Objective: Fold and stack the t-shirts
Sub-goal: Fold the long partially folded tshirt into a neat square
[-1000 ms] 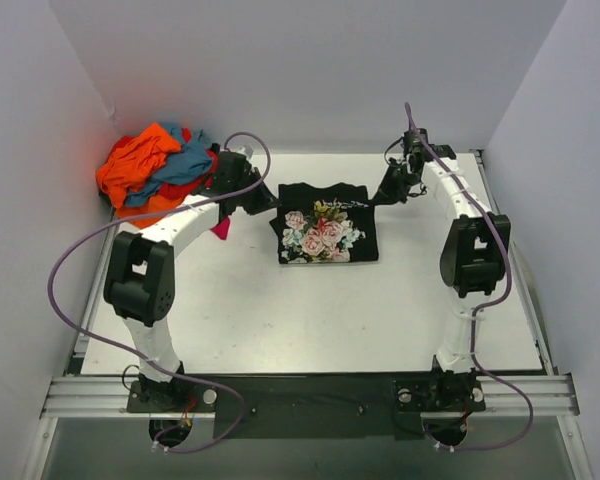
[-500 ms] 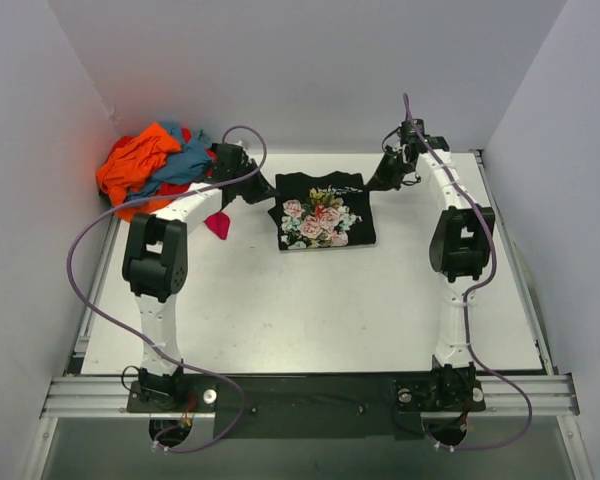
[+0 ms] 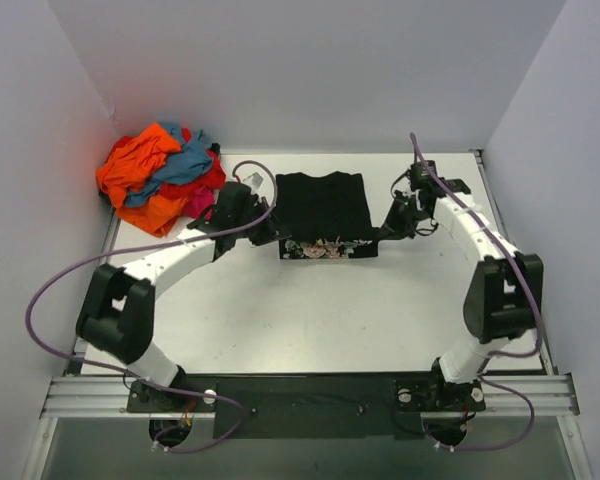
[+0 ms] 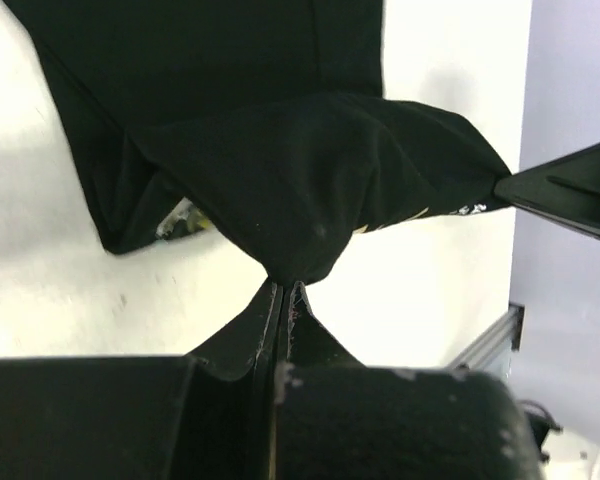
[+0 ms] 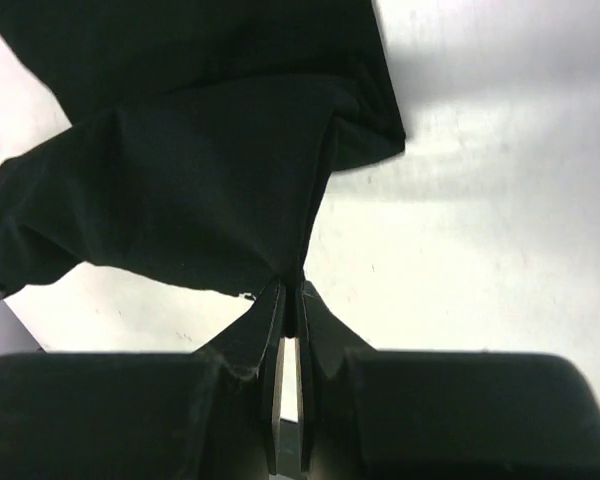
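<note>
Folding is the step in hand. From above we see the black shirt (image 3: 322,198) at the far middle of the table (image 3: 280,320), doubled over so only a strip of print shows. The left gripper (image 3: 277,238) and right gripper (image 3: 386,232) pinch its near corners, and the pile (image 3: 158,172) sits far left. Left wrist: jaws closed on black cloth. Right wrist: the same, perhaps on one layer only. Next, we judge, both corners need lowering level before letting go.

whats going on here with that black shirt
The robot is mid-fold on the black t-shirt. Its left hand and right hand are each shut on a corner of it, holding that edge doubled over the front so only a strip of the flower print shows. The pile of orange, blue and red shirts sits at the far left.
</note>
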Robot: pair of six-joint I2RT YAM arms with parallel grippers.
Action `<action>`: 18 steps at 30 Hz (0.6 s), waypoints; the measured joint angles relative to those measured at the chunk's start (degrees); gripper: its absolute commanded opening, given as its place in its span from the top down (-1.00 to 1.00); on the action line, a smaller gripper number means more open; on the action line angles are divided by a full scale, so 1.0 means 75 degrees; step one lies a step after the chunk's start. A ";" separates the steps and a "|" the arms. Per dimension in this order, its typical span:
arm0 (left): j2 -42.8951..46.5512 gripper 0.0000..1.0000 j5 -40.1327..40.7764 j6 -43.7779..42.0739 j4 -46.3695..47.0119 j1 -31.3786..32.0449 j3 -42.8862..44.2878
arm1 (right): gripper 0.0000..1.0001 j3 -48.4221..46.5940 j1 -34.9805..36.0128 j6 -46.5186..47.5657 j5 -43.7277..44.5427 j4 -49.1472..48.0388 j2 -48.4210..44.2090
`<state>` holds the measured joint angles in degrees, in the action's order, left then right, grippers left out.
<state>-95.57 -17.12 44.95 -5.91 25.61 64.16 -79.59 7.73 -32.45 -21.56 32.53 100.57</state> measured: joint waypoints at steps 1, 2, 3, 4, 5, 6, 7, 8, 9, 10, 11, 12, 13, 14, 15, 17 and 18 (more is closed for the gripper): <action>0.0440 1.00 0.0052 0.0000 0.0000 0.0125 -0.0303 | 1.00 0.0431 0.0052 -0.0006 0.0029 -0.0052 -0.0536; 0.0877 1.00 0.0102 0.0000 -0.0015 0.0239 -0.0574 | 1.00 0.0699 0.0082 -0.0006 0.0055 -0.0050 -0.0906; 0.1297 1.00 0.0154 0.0000 -0.0026 0.0338 -0.0839 | 1.00 0.1043 0.0102 -0.0003 0.0064 -0.0079 -0.1367; 0.1687 1.00 0.0219 0.0003 -0.0064 0.0446 -0.1067 | 1.00 0.1355 0.0125 -0.0006 0.0085 -0.0093 -0.1789; 0.2043 1.00 0.0289 0.0006 -0.0079 0.0551 -0.1300 | 1.00 0.1658 0.0146 -0.0006 0.0087 -0.0087 -0.2177; 0.2387 1.00 0.0399 0.0012 -0.0111 0.0679 -0.1547 | 1.00 0.1958 0.0189 -0.0006 0.0096 -0.0102 -0.2532; 0.2704 1.00 0.0463 0.0050 -0.0157 0.0807 -0.1798 | 1.00 0.2244 0.0221 -0.0015 0.0102 -0.0096 -0.2844; 0.2943 1.00 0.0522 0.0076 -0.0166 0.0944 -0.2031 | 1.00 0.2483 0.0251 -0.0026 0.0105 -0.0111 -0.3083; 0.3258 1.00 0.0600 0.0152 -0.0195 0.1128 -0.2390 | 1.00 0.2844 0.0332 -0.0047 0.0111 -0.0122 -0.3386; 0.3518 1.00 0.0656 0.0207 -0.0280 0.1297 -0.2702 | 1.00 0.3147 0.0425 -0.0070 0.0114 -0.0114 -0.3620; 0.3698 1.00 0.0702 0.0271 -0.0361 0.1434 -0.2949 | 1.00 0.3357 0.0501 -0.0082 0.0108 -0.0079 -0.3780; 0.3905 1.00 0.0790 0.0353 -0.0463 0.1612 -0.3246 | 1.00 0.3643 0.0606 -0.0102 0.0108 -0.0087 -0.3993; 0.4156 1.00 0.0889 0.0469 -0.0635 0.1810 -0.3587 | 1.00 0.3920 0.0711 -0.0131 0.0114 -0.0052 -0.4188; 0.4348 1.00 0.0944 0.0562 -0.0746 0.1935 -0.3815 | 1.00 0.4182 0.0810 -0.0184 0.0111 -0.0015 -0.4415; 0.4654 1.00 0.1067 0.0705 -0.0895 0.2142 -0.4138 | 1.00 0.4424 0.0918 -0.0236 0.0111 0.0041 -0.4642; 0.5158 1.00 0.1233 0.0968 -0.1154 0.2492 -0.4558 | 1.00 0.4820 0.1116 -0.0329 0.0111 0.0184 -0.5126; 0.5336 1.00 0.1271 0.1072 -0.1224 0.2640 -0.4689 | 1.00 0.4983 0.1207 -0.0388 0.0108 0.0271 -0.5365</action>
<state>-55.55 -7.60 52.99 -15.09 45.41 28.99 -42.22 16.78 -35.35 -20.75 34.57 60.34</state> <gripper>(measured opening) 0.024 0.011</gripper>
